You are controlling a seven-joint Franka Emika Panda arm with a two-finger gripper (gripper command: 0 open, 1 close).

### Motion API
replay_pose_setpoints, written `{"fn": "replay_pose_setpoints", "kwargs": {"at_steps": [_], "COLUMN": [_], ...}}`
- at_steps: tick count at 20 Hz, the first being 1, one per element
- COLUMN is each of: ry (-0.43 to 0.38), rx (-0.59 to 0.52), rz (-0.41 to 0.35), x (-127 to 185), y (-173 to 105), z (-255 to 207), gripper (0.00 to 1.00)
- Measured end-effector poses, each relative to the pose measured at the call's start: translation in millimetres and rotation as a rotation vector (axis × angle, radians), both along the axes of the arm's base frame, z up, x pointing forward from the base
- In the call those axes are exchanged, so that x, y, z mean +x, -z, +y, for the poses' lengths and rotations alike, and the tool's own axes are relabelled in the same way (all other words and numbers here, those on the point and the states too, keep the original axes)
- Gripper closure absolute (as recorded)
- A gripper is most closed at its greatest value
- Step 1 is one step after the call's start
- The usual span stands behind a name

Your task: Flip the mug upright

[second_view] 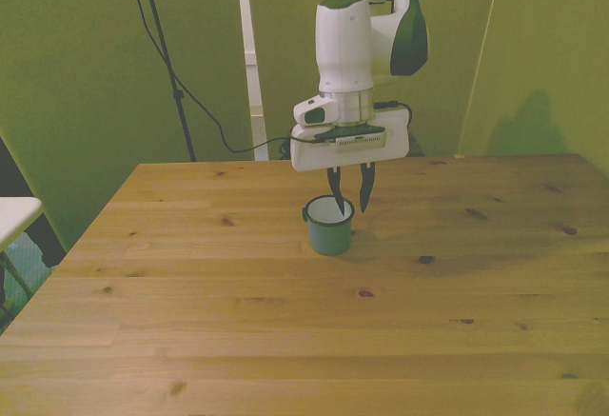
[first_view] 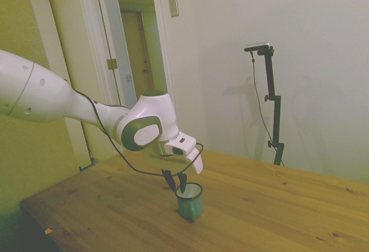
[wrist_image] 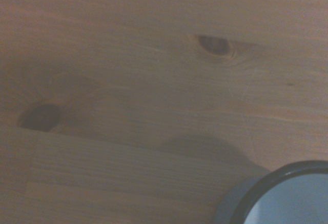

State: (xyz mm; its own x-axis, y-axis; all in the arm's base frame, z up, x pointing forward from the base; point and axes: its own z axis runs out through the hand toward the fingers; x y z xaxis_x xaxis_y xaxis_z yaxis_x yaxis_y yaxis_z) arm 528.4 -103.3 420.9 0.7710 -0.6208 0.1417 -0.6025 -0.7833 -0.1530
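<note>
Mug (second_view: 330, 225) stands upright on the table (second_view: 190, 321); pincer (second_view: 349, 203) hangs at its rim, fingers apart.

Pale walls (first_view: 277, 15); white-framed doorway (first_view: 135, 38); wooden table (second_view: 285, 321).

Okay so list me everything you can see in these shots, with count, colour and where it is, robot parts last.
Small green-teal enamel mug: one, green-teal with white inside and dark rim, upright on the table, towards its far side in the front view.
Wooden table: one, light brown planks with dark knots, fills the lower part of the side and front views.
Doorway: one, pale frame, behind the arm in the side view.
Wall plate: one, pale, on the wall beside the doorway.
White robot arm: one, white with grey-green joint covers, reaching over the table.
Hand: one, dark fingers open, tips at the mug's rim.
</note>
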Motion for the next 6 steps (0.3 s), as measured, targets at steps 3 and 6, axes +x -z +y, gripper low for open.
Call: {"fn": "replay_pose_setpoints", "kwargs": {"at_steps": [3, 6], "ry": [-0.008, -0.012], "rx": [0.001, -0.003], "rz": [-0.042, -0.101], "x": [-21.6, -48.6], "y": [-23.0, -38.4], "z": [10.9, 30.0], "gripper": [0.0, 0.0]}}
